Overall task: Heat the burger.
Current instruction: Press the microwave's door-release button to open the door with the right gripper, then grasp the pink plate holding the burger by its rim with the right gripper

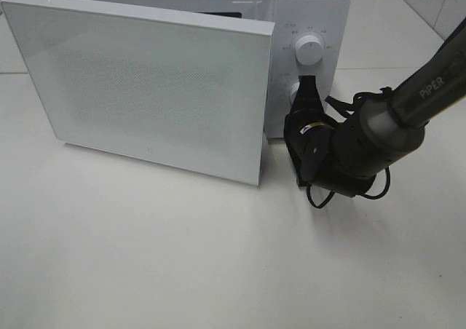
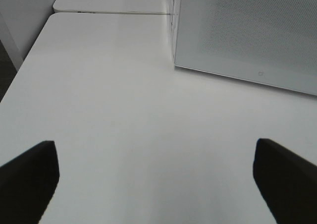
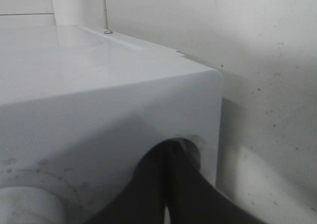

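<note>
I see no burger. The white boxy microwave's (image 1: 313, 9) flat white door (image 1: 145, 89) is ajar. My right gripper (image 1: 307, 83), pinched narrow, is at the round button below its dials. My left gripper (image 2: 154, 152) is spread wide. I judge heating unfinished.

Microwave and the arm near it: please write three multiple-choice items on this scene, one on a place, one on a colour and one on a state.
1. Where is the right gripper?
A. at the round button of the microwave
B. behind the microwave
C. inside the microwave

2. What colour is the microwave?
A. black
B. white
C. red

3. How is the door?
A. shut flush
B. taken off
C. swung open

Answers:
1 A, its tips lie over that button on the panel.
2 B, body and door are both white.
3 C, the door stands out at an angle from the body.
</note>
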You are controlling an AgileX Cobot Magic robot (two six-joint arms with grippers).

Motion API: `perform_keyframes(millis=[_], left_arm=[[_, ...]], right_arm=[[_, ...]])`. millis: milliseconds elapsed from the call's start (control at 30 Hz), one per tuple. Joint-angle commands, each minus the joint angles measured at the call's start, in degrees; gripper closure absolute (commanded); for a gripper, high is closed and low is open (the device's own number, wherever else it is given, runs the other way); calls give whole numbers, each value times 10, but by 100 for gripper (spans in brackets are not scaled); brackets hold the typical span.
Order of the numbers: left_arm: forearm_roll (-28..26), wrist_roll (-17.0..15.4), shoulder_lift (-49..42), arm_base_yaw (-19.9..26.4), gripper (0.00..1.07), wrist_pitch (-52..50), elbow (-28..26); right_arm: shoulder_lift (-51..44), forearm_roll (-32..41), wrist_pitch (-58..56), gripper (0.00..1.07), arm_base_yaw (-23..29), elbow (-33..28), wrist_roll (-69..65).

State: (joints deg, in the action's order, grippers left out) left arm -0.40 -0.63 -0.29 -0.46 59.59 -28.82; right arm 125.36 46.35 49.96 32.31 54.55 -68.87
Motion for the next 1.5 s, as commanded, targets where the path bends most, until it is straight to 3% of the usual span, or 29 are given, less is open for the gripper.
perform_keyframes(millis=[33,533,933,1267,1500], left_arm=[[-3,2,-13,0,4,-2,1],[-3,2,-13,0,4,-2,1],[-3,2,-13,0,4,-2,1],[-3,2,-13,0,4,-2,1],[-3,2,-13,0,4,-2,1]], right_arm=[[-9,-50,251,107,-43,71,11],[-15,-40,209,107,-43,67,6],[-51,-46,93,107,-32,-11,-34],[-84,-104,-1,107,-28,-79,-36],[-118,-184,-53,107,-28,-137,-28]])
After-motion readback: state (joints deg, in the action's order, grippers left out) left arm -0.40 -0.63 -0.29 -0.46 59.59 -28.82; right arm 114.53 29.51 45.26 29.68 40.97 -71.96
